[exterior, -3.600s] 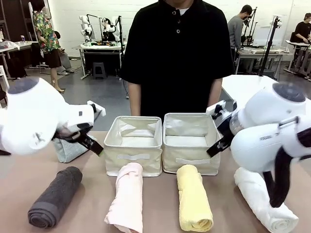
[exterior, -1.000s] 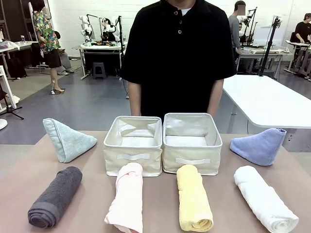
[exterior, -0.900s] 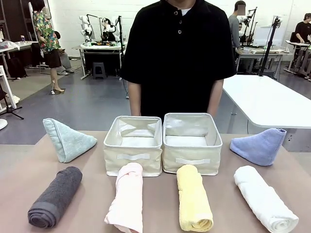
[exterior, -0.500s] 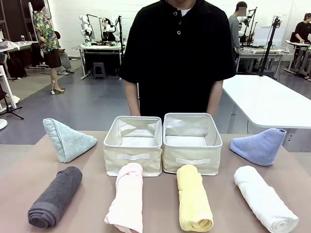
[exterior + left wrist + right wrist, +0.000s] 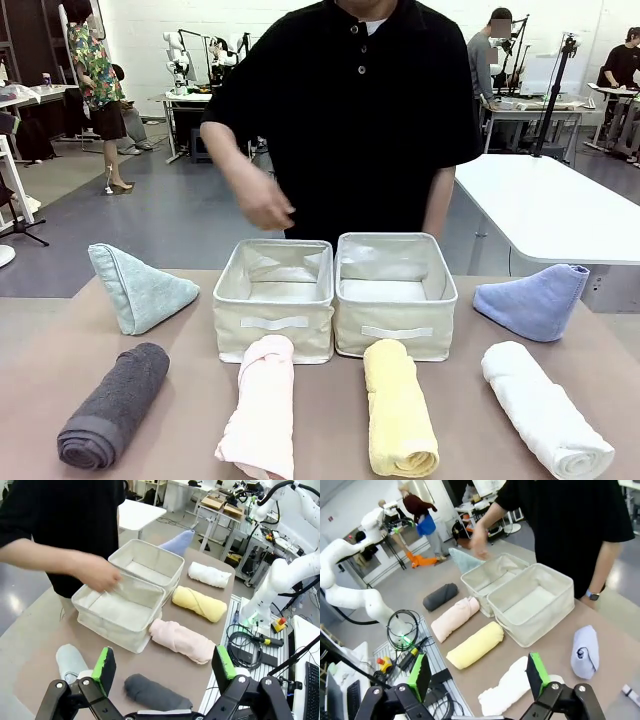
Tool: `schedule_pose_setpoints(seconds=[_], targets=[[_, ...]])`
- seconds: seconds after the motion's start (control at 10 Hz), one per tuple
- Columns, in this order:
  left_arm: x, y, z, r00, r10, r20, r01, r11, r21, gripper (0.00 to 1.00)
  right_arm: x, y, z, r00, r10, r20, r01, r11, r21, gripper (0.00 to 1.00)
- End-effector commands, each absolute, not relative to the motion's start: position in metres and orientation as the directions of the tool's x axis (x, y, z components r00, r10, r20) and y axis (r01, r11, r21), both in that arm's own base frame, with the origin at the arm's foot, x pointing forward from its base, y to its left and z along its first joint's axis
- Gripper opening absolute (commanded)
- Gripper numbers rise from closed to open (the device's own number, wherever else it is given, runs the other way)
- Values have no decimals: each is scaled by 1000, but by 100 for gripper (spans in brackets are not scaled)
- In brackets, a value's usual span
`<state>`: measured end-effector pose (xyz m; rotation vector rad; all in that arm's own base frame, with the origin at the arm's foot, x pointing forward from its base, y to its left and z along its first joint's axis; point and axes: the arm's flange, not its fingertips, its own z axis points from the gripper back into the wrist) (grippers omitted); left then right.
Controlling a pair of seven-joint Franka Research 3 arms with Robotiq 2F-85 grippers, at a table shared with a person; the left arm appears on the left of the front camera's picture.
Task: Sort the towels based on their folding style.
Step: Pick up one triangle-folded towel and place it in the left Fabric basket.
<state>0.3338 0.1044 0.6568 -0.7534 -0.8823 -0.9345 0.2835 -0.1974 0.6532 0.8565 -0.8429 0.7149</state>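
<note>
Four rolled towels lie in a front row: dark grey, pale pink, yellow and white. A grey-green cone towel stands at the back left and a light blue cone towel at the back right. My left gripper hangs open high up beyond the table's left end. High up beyond the right end my right gripper is open too. Neither holds anything.
Two cream fabric baskets stand side by side mid-table, both with nothing in them. The person stands behind them with one hand raised over the left basket. A white table stands at the back right.
Both arms have left the front view, uncovering the two cone towels. In the last half second the person's hand has risen above the left basket. No towel has moved.
</note>
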Motion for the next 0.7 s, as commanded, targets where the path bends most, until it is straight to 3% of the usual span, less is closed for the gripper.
schedule_pose_setpoints(seconds=[0.0, 0.6], targets=[[333, 106, 658, 310, -332, 891, 902, 399, -165, 100, 284, -196, 655, 472, 191, 861, -816, 464, 344, 100], [333, 106, 658, 310, -332, 891, 902, 399, -165, 100, 284, -196, 655, 472, 191, 861, -816, 464, 344, 100]])
